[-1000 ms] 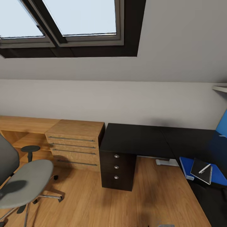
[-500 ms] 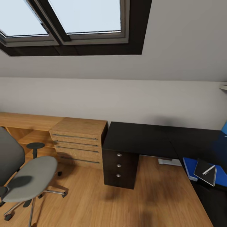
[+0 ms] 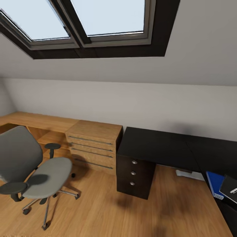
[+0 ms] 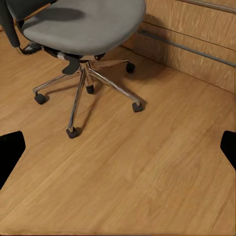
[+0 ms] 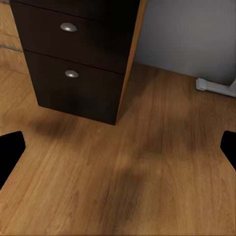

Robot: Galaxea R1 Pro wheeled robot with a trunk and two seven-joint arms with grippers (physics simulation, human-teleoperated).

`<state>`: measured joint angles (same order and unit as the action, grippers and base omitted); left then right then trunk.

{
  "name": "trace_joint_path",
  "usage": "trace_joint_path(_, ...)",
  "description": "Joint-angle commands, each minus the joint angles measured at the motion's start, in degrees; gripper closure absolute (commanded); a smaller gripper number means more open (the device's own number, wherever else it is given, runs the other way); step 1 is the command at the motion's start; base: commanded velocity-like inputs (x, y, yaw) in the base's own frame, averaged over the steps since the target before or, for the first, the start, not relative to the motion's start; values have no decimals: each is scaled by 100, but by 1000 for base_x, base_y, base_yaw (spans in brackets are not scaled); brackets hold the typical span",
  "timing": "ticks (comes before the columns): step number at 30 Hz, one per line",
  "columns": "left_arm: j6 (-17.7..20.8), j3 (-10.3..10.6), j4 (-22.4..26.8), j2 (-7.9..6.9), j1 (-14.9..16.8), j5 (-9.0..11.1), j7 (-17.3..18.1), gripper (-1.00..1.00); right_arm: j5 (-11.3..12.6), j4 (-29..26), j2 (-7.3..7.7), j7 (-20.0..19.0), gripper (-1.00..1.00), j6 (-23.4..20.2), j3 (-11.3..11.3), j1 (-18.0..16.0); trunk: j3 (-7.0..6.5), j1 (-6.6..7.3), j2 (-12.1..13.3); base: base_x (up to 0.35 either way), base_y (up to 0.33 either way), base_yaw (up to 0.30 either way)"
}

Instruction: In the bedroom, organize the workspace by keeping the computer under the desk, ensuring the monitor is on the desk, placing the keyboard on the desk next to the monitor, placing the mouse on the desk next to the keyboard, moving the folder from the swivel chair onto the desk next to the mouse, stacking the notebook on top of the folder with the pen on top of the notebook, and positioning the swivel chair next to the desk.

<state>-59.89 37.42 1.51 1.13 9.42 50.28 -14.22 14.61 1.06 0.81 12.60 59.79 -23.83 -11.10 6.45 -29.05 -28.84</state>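
The swivel chair [image 3: 36, 168], with grey seat and back and black armrests, stands on the wooden floor at the left. Its seat [image 4: 83, 22] and chrome star base [image 4: 81, 86] lie ahead of my left gripper [image 4: 118, 150], which is open and holds nothing. The black desk [image 3: 158, 144] runs to the right, with its three-drawer unit [image 3: 135, 174] below. At the right edge of the head view the blue folder [image 3: 214, 182] lies on the desk with the dark notebook [image 3: 229, 188] on it and a sliver of the white pen [image 3: 234, 190]. My right gripper [image 5: 118, 147] is open over the floor, facing the drawer unit [image 5: 73, 64].
A light wooden dresser [image 3: 93, 144] stands against the wall between chair and desk, joined to a long wooden top [image 3: 33, 120]. A white desk foot [image 5: 216, 86] rests on the floor under the desk. Skylight windows [image 3: 82, 19] sit in the sloped ceiling. Open floor [image 3: 98, 210] lies ahead.
The camera has turned left: the chair has come further into the picture and the folder, notebook and pen have slid to the right edge. The things themselves have not moved.
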Motion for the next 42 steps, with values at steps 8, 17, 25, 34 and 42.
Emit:
trace_joint_path(8, -11, 28, -2, 75, 4, 8, -63, -100, 35, 16, -8, 8, -100, 21, -59, -6, 11, -2, -10, 0, 0, 89)
trace_joint_path(17, -11, 28, -2, 80, 3, 8, -63, -100, 49, 15, -2, 14, -100, 21, -52, -6, 11, -2, -10, 0, 0, 258)
trace_joint_path(25, -11, 35, -2, 88, 6, 8, -63, -100, 45, 17, -6, 14, -100, 21, -56, -6, 11, -2, -10, 0, 0, 285)
trace_joint_path(34, -11, 34, -2, 89, 4, 8, -63, -100, 51, 17, -10, 21, -100, 21, -60, -6, 11, -2, -10, 0, 0, 288)
trace_joint_path(42, -11, 32, -2, 89, 0, 8, -63, -100, 46, 17, -10, 23, -100, 21, -60, -6, 11, -2, -10, 0, 0, 289)
